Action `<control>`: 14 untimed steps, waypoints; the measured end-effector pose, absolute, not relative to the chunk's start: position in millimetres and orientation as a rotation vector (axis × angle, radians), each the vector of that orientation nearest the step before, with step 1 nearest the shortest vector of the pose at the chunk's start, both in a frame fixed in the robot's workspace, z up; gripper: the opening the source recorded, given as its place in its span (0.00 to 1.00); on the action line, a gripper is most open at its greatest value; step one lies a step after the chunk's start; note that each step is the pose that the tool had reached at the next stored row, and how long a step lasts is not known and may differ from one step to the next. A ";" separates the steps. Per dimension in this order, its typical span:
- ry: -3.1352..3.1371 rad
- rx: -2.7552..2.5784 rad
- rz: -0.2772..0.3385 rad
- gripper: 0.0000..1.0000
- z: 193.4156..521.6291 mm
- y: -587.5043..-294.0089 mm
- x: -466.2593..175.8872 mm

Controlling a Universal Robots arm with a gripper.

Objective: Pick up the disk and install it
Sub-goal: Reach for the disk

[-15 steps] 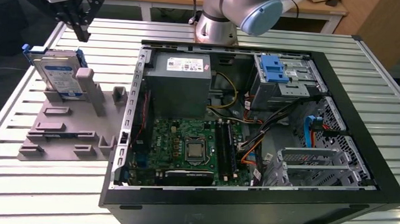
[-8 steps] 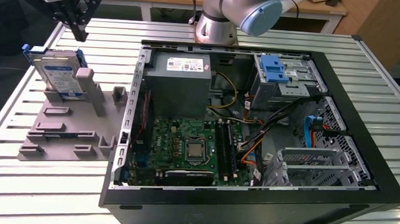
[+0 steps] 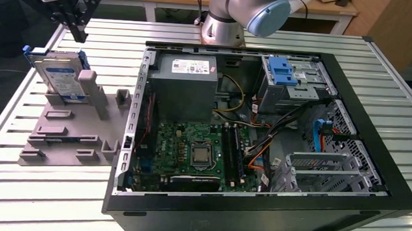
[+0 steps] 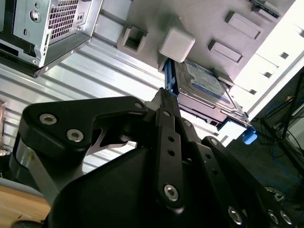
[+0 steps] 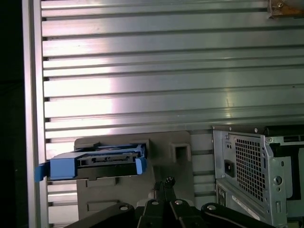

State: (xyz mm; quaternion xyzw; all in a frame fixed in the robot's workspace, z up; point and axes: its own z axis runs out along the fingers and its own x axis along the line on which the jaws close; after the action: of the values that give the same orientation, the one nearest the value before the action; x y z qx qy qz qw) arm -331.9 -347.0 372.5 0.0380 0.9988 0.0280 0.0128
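Note:
The disk (image 3: 60, 77), a silver drive with a white-and-blue label in a blue caddy, stands on edge in a grey holder (image 3: 64, 134) on the exterior view's left. My gripper (image 3: 78, 34) hangs just above the disk's far top edge without touching it. Its black fingers are drawn together to a point, shut on nothing. In the second wrist view the gripper (image 4: 164, 95) tip points toward the blue-framed disk (image 4: 204, 85). The first wrist view has the disk (image 5: 102, 161) edge-on in its holder, close beside the gripper (image 5: 167, 183) tip.
An open black computer case (image 3: 371, 198) lies on the slatted metal table (image 3: 18, 195) to the exterior view's right of the holder. Inside are a grey power-supply box (image 3: 186, 88), a motherboard (image 3: 197, 152) and a silver drive cage with a blue latch (image 3: 286, 72). The arm's base (image 3: 221, 26) stands behind the case.

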 end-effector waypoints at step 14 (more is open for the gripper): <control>3.113 0.118 0.087 0.11 372.2 -346.9 -337.5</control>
State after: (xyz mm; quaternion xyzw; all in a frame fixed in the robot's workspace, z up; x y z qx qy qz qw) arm -337.5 -346.9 372.2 0.0380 0.9988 0.0280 0.0128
